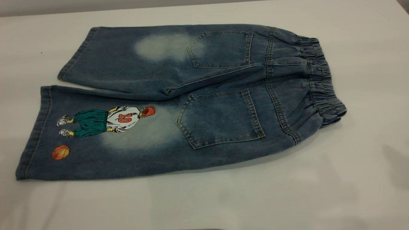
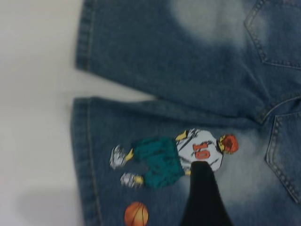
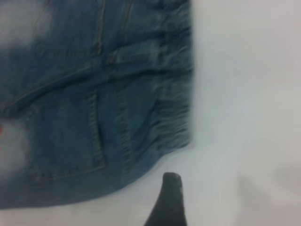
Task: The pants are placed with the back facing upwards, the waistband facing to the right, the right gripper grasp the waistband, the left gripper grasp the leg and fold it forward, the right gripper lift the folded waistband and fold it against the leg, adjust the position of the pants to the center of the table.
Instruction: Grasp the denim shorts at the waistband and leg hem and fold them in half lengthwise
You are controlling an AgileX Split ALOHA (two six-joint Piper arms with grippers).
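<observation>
In the exterior view the pants lie flat on the white surface, back pockets up, elastic waistband to the right. The leg with the number-10 player and basketball is the nearer one, its hem at the left. Neither arm shows here.

In the left wrist view the left gripper hangs above the printed leg, one dark wedge-shaped finger tip over the player's jersey. Only that finger shows, so I cannot tell whether the fingers are apart or together.

In the right wrist view the right gripper hovers over bare surface just beside the waistband corner; again only one finger shows, so its state is unclear.

The risk, as I judge it: the left gripper may pinch mid-leg, not the hem, bunching the denim, and the right may close on one layer or miss the edge, skewing the fold.
</observation>
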